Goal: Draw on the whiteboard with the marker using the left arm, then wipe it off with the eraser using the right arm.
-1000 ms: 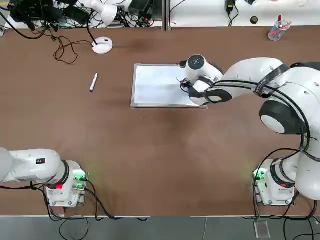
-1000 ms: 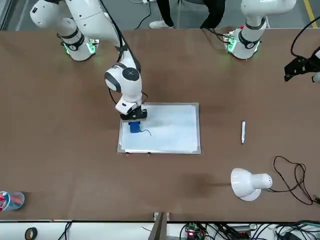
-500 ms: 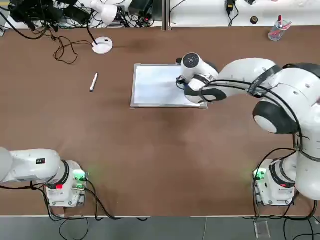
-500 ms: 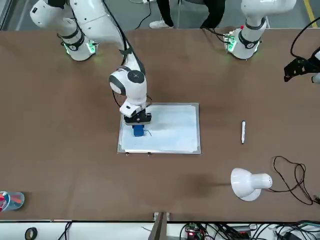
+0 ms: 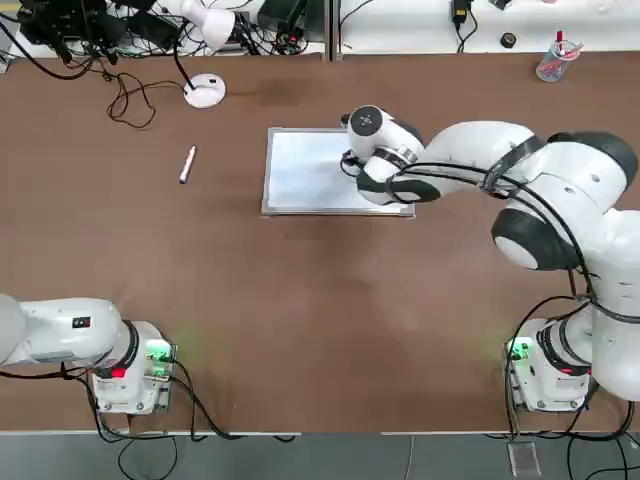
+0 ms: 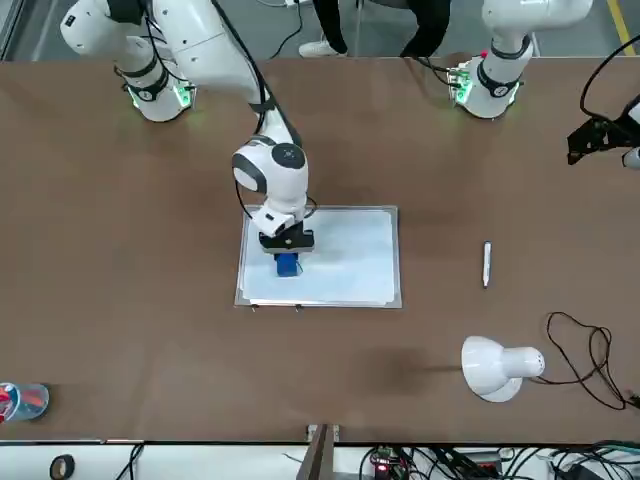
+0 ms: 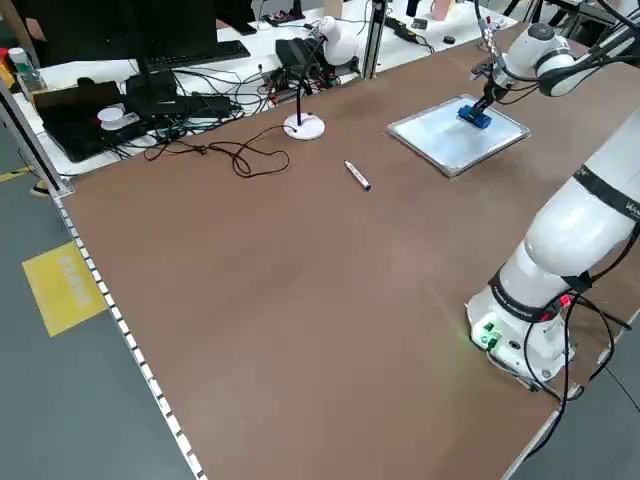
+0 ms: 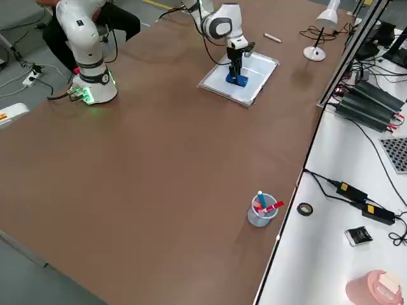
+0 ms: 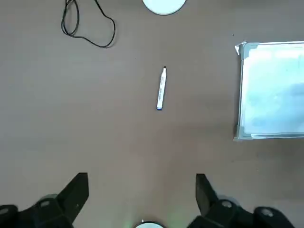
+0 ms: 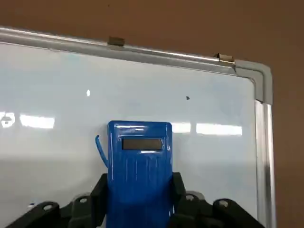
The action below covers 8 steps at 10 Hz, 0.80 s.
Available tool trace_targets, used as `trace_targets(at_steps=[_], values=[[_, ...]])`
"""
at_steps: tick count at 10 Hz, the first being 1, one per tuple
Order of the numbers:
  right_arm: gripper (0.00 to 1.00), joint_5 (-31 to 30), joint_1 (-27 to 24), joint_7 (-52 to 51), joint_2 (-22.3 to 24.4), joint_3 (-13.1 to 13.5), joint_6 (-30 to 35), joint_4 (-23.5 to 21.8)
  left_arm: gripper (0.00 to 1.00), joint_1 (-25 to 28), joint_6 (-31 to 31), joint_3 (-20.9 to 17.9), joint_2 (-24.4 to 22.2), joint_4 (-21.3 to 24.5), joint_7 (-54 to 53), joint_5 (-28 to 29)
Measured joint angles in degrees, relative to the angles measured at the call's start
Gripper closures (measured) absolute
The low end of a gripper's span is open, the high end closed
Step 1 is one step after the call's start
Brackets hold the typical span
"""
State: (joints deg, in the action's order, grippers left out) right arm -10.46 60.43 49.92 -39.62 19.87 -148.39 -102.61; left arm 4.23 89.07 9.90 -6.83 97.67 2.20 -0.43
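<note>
Closed narrow on the sides of the blue eraser (image 10: 140, 161), my right hand (image 10: 140, 185) is out over the whiteboard (image 6: 350, 260), on the part of it nearer my right side. I've got the eraser gripped between both fingers, low over the white surface; I can't tell whether its underside is pressing on it. Right beside the eraser, a short curved blue line (image 10: 100, 151) shows on the board, and a small dark speck (image 10: 187, 98) sits nearer the frame.

The board lies flat on the desk (image 5: 270, 300), its silver frame all around it. Off to its left, clear of the frame, the white marker (image 5: 188, 164) lies on the desk by itself. My left hand (image 9: 141, 185) is parked, fingers wide with nothing between them, raised over the left side of the desk.

Farther out, beyond the marker, stands a white lamp (image 6: 500, 368), with a dark cable (image 6: 590, 365) looped beside it. Well apart, past the right side of the board near the desk's far edge, a clear cup (image 8: 262, 213) holds red and blue pens. A person (image 6: 380, 20) sits on the robot's side, legs showing between the arms.
</note>
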Motion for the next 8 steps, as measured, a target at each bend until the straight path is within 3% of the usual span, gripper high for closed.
trace_targets(at_steps=[8], values=[[0.44, 0.1, 1.8, 4.9, -4.3, 0.0, 4.4, 8.1, 0.00, 0.0, 0.0, 0.0, 0.2, 0.0, 0.0, 0.0]])
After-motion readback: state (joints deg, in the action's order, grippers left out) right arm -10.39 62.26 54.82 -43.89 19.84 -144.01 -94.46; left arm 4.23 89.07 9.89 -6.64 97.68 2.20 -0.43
